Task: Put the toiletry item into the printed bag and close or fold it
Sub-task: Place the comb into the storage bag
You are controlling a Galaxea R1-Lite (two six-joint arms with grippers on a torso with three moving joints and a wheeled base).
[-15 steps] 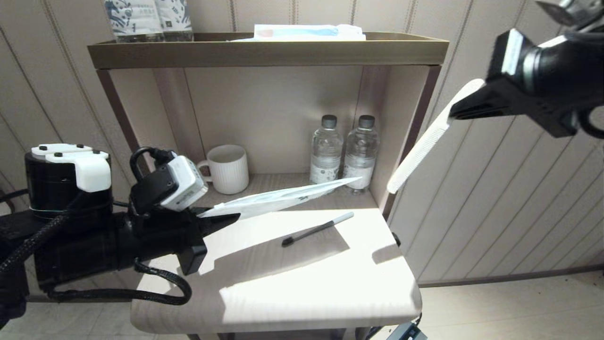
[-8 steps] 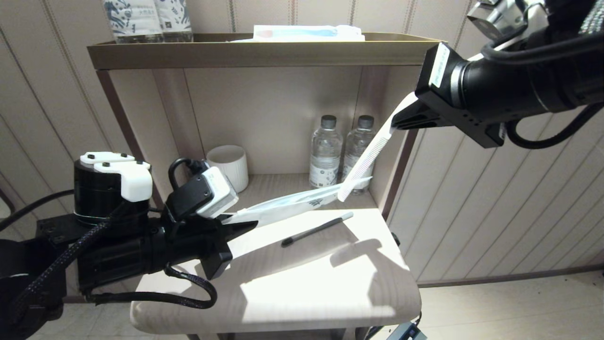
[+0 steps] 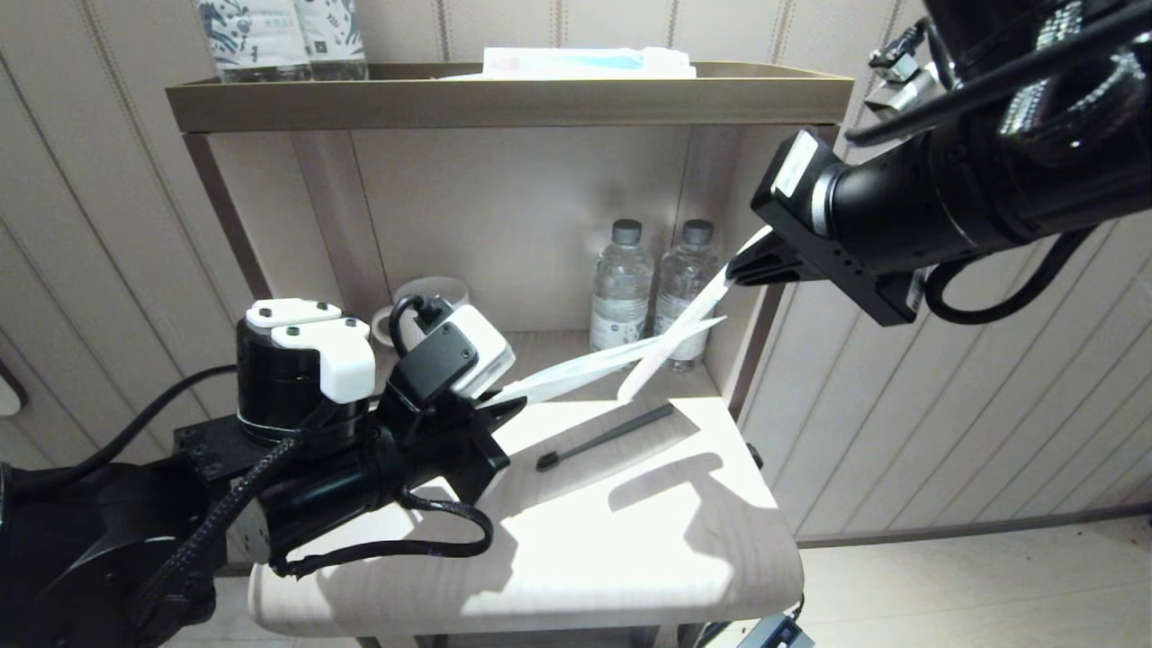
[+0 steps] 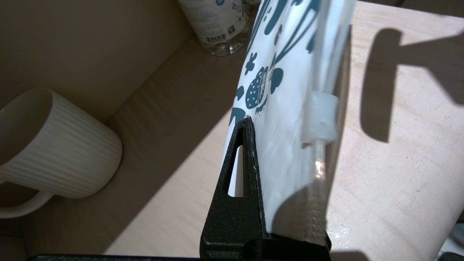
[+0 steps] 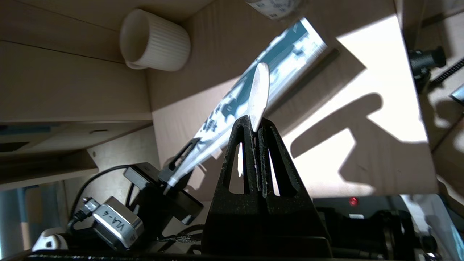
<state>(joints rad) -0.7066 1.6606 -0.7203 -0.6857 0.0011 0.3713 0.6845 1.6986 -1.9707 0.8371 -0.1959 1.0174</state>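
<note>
Both arms have closed in above the worktop: left gripper fingers clamp the printed bag, right gripper fingers pinch a white comb now reaching its mouth, while the toothbrush lies beneath, unpicked.

mug – back shelf | two bottles – beside | toothbrush – tabletop

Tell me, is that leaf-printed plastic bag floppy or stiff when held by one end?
Probably light and semi-stiff: the printed bag, pinched at one end by the shut left gripper, juts over the table nearly straight, barely drooping. Its glossy film looks thin, so a push would likely bend it.
</note>
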